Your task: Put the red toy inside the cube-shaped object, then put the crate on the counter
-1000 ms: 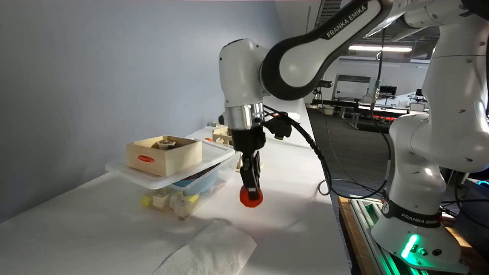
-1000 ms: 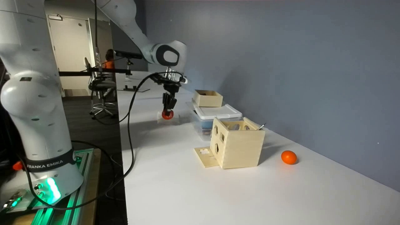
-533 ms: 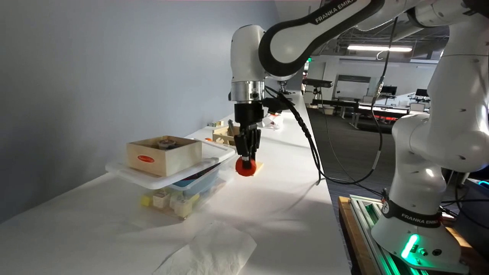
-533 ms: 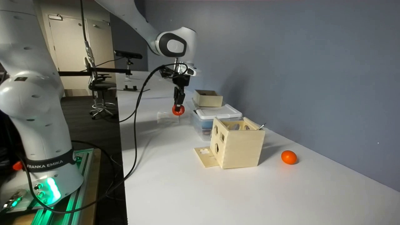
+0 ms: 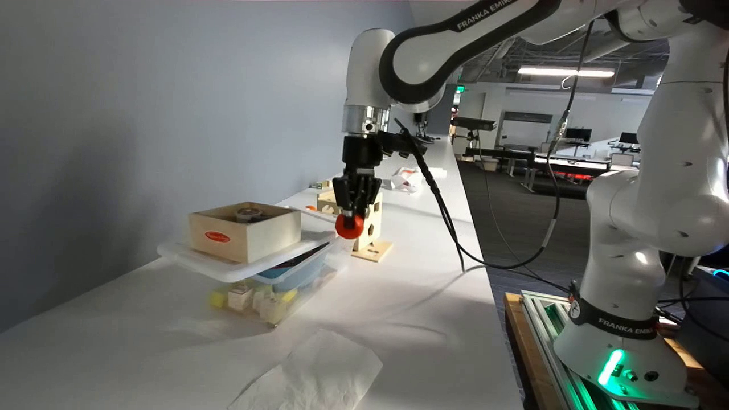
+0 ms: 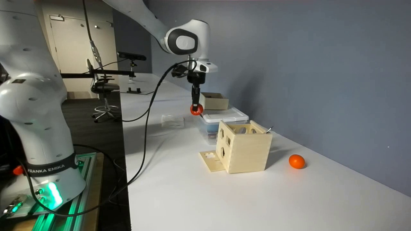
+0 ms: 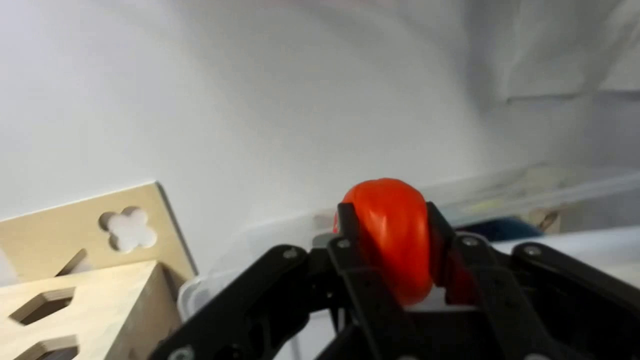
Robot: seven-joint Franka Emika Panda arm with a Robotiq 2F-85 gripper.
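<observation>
– What's the black two-fingered end effector [image 7: 390, 215] doing?
– Pinching the small rounded red-orange toy [image 7: 395, 235], held in the air near the clear plastic lidded bin [image 6: 208, 129].
– And the pale wooden cube [image 6: 247, 152] with cut-out holes?
– Upright on the long white flat table [image 6: 179, 192], near the bin, a thin wooden plate [image 6: 211, 164] with a clover-shaped hole at its foot.
– The low rectangular light-wood crate [image 5: 253, 242] with the red patch [image 5: 217, 236]?
– On the bin's white lid [image 6: 228, 115]. An orange ball [image 6: 297, 161] rests near the cube.
</observation>
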